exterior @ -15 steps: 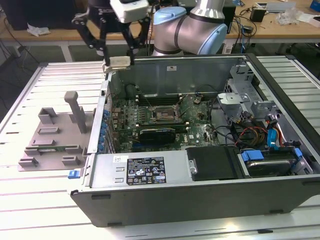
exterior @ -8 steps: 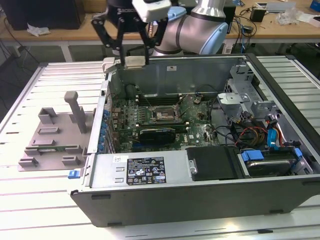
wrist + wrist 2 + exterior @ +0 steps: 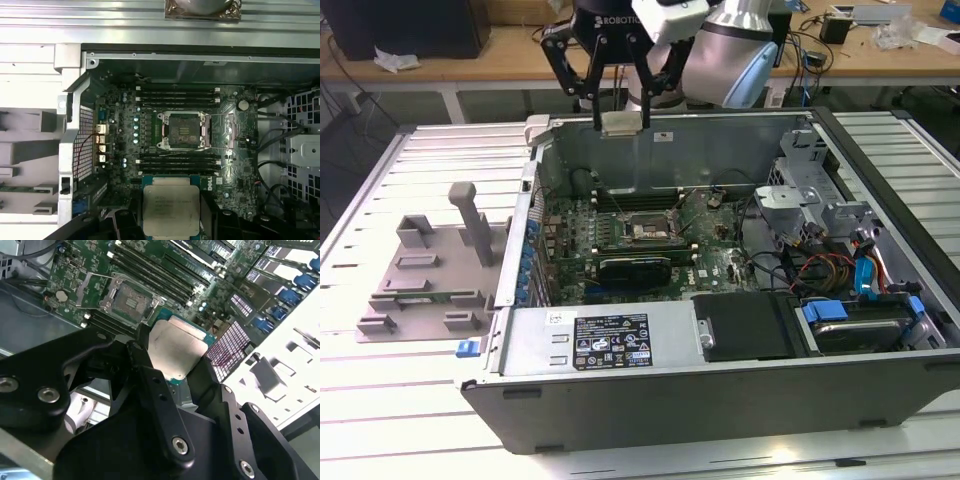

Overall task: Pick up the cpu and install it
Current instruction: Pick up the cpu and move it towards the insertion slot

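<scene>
Ribbed metal table (image 3: 390,420) fills the foreground of the exterior view, and the open computer case (image 3: 720,365) lies on it with its near wall toward the camera. A grey plastic tray (image 3: 420,290) with upright posts sits just beside the case, on the exterior view's left. Deeper in, the motherboard (image 3: 710,262) lies flat, with the dark square socket (image 3: 650,230) near its middle. In the first wrist view the socket (image 3: 186,131) looks uncovered, its frame swung aside, with memory slots (image 3: 177,92) on two sides of it.

Higher up, the gripper (image 3: 622,118) hangs over the motherboard, fingers clamped on opposite edges of the cpu (image 3: 622,124). The chip is in the air, roughly level, touching nothing else. In both wrist views its silver top (image 3: 175,347) faces the camera and it sits off to one side of the socket, not above it.

The hold is only on thin edges, so I judge a jolt or a brush against the case wall could tilt or drop the chip onto the board. If it comes down rotated or off-centre, the socket contacts could bend. Loose cables (image 3: 820,265) lie well apart from it. Behind it all stands a cluttered workbench (image 3: 470,60).
</scene>
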